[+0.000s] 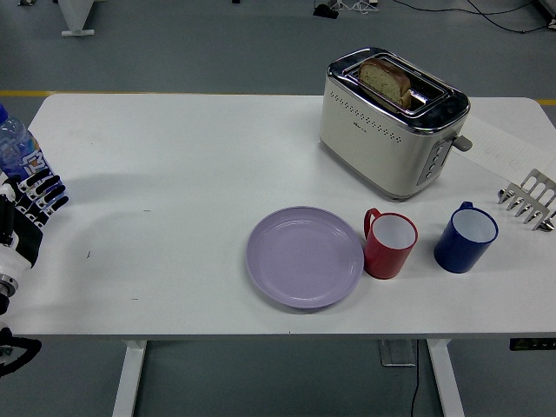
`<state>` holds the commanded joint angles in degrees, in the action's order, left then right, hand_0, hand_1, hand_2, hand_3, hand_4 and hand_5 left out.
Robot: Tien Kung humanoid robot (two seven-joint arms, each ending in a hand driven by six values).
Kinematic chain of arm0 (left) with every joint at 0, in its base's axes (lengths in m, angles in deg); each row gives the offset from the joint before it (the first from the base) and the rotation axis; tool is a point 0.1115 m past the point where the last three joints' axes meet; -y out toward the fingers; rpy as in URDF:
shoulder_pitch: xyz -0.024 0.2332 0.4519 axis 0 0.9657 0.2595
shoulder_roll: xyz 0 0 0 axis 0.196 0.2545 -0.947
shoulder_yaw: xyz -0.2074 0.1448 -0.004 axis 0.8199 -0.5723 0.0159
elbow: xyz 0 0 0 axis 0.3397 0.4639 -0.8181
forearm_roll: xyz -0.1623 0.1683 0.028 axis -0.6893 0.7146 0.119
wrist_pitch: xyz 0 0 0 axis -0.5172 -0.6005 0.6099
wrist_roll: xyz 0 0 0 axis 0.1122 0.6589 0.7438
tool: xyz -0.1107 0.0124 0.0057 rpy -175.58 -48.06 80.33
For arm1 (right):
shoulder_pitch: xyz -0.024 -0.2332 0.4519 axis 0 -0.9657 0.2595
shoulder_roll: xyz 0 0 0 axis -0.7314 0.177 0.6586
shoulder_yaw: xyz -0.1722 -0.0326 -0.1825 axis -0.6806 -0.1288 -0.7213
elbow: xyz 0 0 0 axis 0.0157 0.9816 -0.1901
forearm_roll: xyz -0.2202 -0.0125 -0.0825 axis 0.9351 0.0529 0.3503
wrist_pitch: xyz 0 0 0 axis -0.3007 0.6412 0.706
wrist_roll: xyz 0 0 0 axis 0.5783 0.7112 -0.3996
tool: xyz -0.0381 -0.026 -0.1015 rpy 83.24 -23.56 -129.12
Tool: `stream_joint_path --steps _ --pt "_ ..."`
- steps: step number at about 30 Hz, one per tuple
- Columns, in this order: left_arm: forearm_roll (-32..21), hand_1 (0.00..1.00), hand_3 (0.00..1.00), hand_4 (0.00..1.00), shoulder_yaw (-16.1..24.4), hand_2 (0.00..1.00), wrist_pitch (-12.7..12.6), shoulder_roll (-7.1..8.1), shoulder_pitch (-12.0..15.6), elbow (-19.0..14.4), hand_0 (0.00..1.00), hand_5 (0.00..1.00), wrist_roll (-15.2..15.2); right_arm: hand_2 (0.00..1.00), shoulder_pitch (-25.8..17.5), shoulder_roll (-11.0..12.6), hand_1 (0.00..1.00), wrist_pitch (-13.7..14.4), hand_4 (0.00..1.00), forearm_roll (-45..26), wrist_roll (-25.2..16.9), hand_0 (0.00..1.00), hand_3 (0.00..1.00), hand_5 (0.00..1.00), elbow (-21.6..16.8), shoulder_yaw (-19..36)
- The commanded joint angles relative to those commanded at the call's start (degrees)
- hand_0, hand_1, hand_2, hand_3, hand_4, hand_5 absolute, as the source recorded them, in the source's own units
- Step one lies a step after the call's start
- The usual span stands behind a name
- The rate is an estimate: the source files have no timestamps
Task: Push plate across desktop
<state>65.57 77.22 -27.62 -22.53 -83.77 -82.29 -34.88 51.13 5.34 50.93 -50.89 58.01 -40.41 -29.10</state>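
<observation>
A: Where's the plate (304, 256)?
B: Front-centre of the table (200, 148), touching nothing, red mug (390, 244) just beside its right rim.
A: Left hand (26, 217)?
B: At the far left edge near the bottle (16, 148), fingers spread, holding nothing. Right hand isn't in view.
A: Push advice?
B: I'd contact the rim low and flat, push away from the mugs.
A: Counts?
B: One plate, two mugs (red, blue (466, 237)), one toaster (393, 122), one bottle.

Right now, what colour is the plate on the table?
The plate is pale lilac, plain with no pattern, seen clearly in the head view.
</observation>
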Motion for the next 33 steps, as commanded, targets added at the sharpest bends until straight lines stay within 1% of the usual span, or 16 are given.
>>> stream_joint_path --steps 3,8,18,22,26,27,30,32,33 --pt "-0.31 0.740 0.677 0.525 0.63 0.717 -0.08 0.02 0.01 0.71 0.729 0.998 0.01 0.591 0.02 0.02 0.451 0.03 0.307 0.23 0.13 0.552 0.584 0.479 -0.03 0.07" --pt "-0.26 0.740 0.677 0.525 0.98 0.717 -0.08 0.03 0.22 0.71 0.729 0.998 -0.01 0.591 -0.01 0.03 0.451 0.03 0.307 0.31 0.13 0.552 0.584 0.479 -0.04 0.05" --pt "-0.46 0.733 0.677 0.527 1.03 0.714 -0.09 0.16 0.17 0.58 0.726 0.998 -0.14 0.591 0.11 0.07 0.452 0.19 0.307 1.00 0.28 0.552 0.584 0.480 -0.11 0.01" --pt "-0.49 0.732 0.676 0.528 0.40 0.711 -0.29 0.40 0.30 0.48 0.726 0.998 -0.59 0.591 0.02 0.01 0.452 0.29 0.306 0.80 0.29 0.552 0.584 0.480 -0.15 0.02" --pt "-0.63 0.732 0.676 0.528 -1.48 0.711 -1.02 1.31 0.48 0.15 0.726 0.998 -1.73 0.591 -0.08 -0.06 0.452 0.45 0.306 0.62 0.34 0.552 0.584 0.480 -0.22 0.02" --pt "-0.61 0.743 0.675 0.530 -2.20 0.720 -1.36 1.73 0.52 -0.02 0.741 0.998 -2.23 0.592 -0.15 -0.07 0.451 0.48 0.305 0.62 0.35 0.551 0.584 0.479 -0.23 0.03" --pt "-0.81 0.743 0.675 0.530 -4.07 0.720 -2.34 2.79 0.56 -0.60 0.741 0.998 -3.94 0.592 -0.26 -0.10 0.451 0.56 0.305 0.63 0.39 0.551 0.584 0.479 -0.25 0.07" --pt "-0.73 0.743 0.675 0.530 -4.74 0.720 -2.78 3.19 0.54 -0.78 0.741 0.998 -4.73 0.592 -0.30 -0.12 0.451 0.57 0.305 0.59 0.40 0.551 0.584 0.479 -0.26 0.04" --pt "-0.70 0.753 0.677 0.530 -4.95 0.735 -2.93 3.32 0.53 -0.84 0.760 0.998 -5.00 0.593 -0.32 -0.12 0.451 0.57 0.304 0.57 0.40 0.551 0.583 0.480 -0.26 0.03"
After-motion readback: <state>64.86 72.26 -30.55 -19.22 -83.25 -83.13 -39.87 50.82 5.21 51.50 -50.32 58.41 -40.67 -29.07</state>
